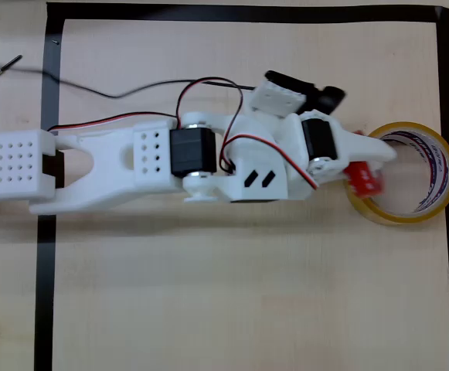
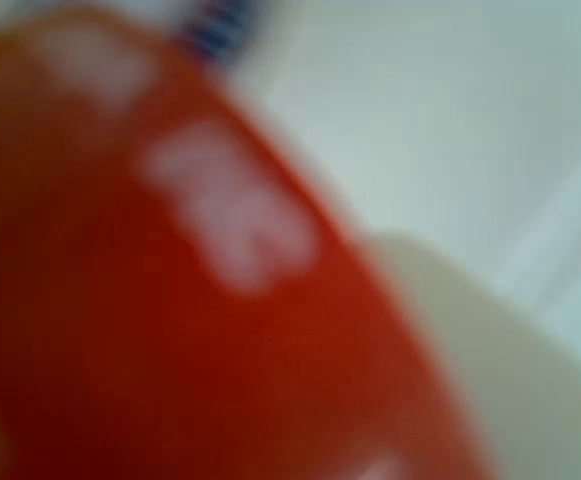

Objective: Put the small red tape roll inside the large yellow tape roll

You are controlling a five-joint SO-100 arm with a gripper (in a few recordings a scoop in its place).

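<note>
Wood table (image 1: 209,294): red roll (image 1: 365,178) overlapping yellow roll's (image 1: 409,216) rim.

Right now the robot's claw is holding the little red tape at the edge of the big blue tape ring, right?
Not quite: the big ring is yellow, not blue. The overhead view shows the gripper holding the small red tape roll at the left rim of the large yellow tape roll.
</note>
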